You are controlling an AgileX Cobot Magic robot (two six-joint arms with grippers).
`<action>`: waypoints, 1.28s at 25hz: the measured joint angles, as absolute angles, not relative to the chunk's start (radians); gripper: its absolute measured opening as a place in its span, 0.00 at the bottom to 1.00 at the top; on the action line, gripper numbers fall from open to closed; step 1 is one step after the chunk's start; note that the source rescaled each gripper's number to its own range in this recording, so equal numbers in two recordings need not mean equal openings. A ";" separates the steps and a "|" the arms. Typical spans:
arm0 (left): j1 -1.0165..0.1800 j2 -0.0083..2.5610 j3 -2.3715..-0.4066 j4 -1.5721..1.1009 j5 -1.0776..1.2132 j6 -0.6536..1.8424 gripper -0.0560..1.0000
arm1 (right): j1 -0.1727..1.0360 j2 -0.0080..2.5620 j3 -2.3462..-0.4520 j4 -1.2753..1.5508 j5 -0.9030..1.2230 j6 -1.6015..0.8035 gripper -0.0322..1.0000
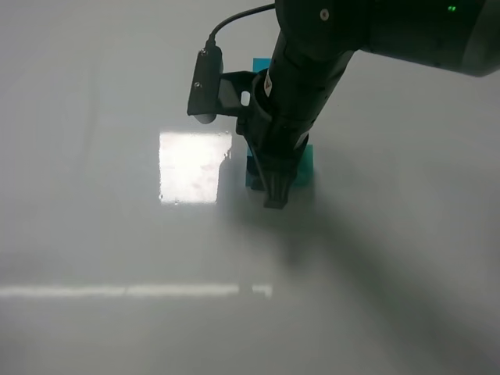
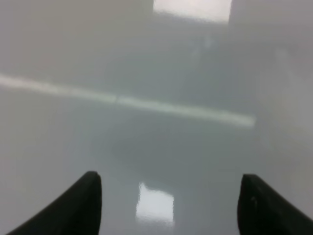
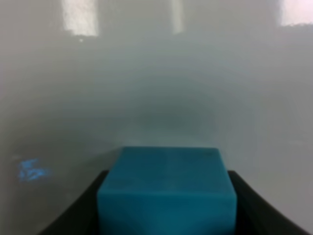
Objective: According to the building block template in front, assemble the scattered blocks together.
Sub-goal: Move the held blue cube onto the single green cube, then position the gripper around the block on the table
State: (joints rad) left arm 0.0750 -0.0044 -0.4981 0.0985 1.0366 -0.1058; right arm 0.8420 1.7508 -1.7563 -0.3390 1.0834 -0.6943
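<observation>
My right gripper [image 1: 274, 194] reaches to the table's middle, and the right wrist view shows it [image 3: 166, 208] shut on the loose blue cube [image 3: 166, 193], with a dark finger on each side. From above only a sliver of that blue cube [image 1: 251, 173] shows left of the gripper. The loose teal-green cube [image 1: 307, 166] sits right beside it on the table; I cannot tell whether they touch. Behind the arm a blue corner of the template [image 1: 261, 64] shows, and the rest is hidden. My left gripper [image 2: 168, 200] is open over bare table, holding nothing.
The glossy grey table [image 1: 117, 234] carries a bright square light reflection [image 1: 194, 166] left of the cubes. The right arm and its wrist camera [image 1: 206, 86] cover the far middle. The left arm is out of the high view.
</observation>
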 joint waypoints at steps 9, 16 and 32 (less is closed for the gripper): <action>0.075 -0.004 -0.498 0.098 1.037 -0.106 0.59 | 0.841 1.751 -1.756 -0.352 1.090 -0.683 0.34; 0.075 -0.004 -0.498 0.098 1.037 -0.106 0.59 | 0.841 1.751 -1.756 -0.362 1.101 -0.679 0.54; 0.075 -0.004 -0.498 0.098 1.037 -0.106 0.59 | 0.841 1.747 -1.757 -0.403 1.150 -0.664 0.52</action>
State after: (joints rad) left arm 0.0750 -0.0044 -0.4981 0.0985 1.0366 -0.1058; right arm 0.8412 1.7470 -1.7574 -0.4030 1.1496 -0.6638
